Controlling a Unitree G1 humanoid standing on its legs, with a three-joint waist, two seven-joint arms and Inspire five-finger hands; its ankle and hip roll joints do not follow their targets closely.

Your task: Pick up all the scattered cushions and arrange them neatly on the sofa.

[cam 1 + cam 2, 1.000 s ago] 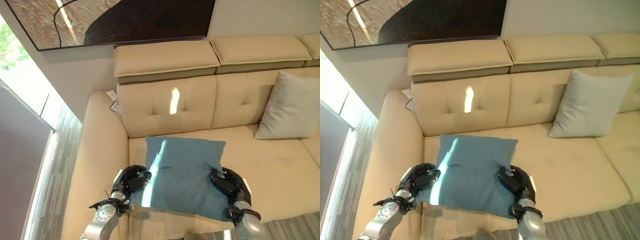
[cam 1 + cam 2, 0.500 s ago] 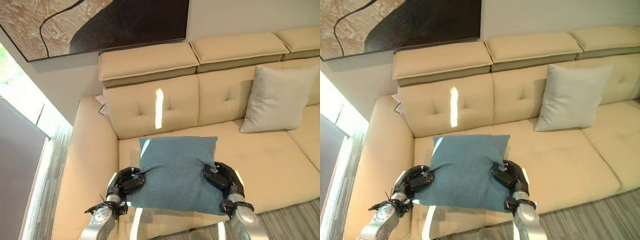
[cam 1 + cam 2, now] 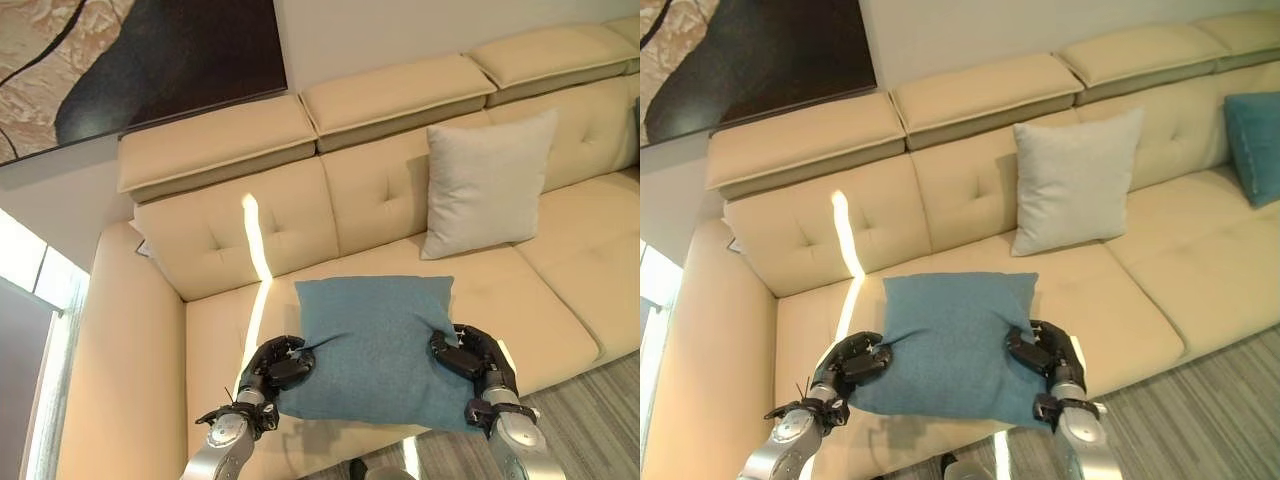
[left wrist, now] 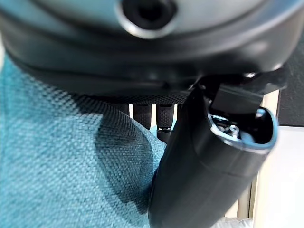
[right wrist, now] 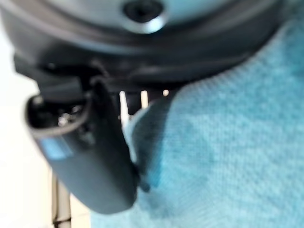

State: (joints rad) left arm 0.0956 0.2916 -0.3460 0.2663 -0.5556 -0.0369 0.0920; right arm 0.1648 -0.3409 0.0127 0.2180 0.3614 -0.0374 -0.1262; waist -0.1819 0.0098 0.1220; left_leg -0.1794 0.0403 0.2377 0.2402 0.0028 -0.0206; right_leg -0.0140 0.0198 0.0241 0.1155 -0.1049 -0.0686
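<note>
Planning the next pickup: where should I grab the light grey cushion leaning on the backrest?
Probably by its two side edges, coming from the front. The light grey cushion stands nearly upright against the sofa backrest, sides exposed, as the blue cushion is held.

Both arms reach forward, level with each other. The left robot hand [image 3: 272, 365] and right robot hand [image 3: 470, 357] curl inward, thumbs on top, pinching fabric between them.

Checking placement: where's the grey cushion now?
The grey cushion leans upright against the sofa backrest, beyond and to the right of the blue cushion gripped by both hands.
</note>
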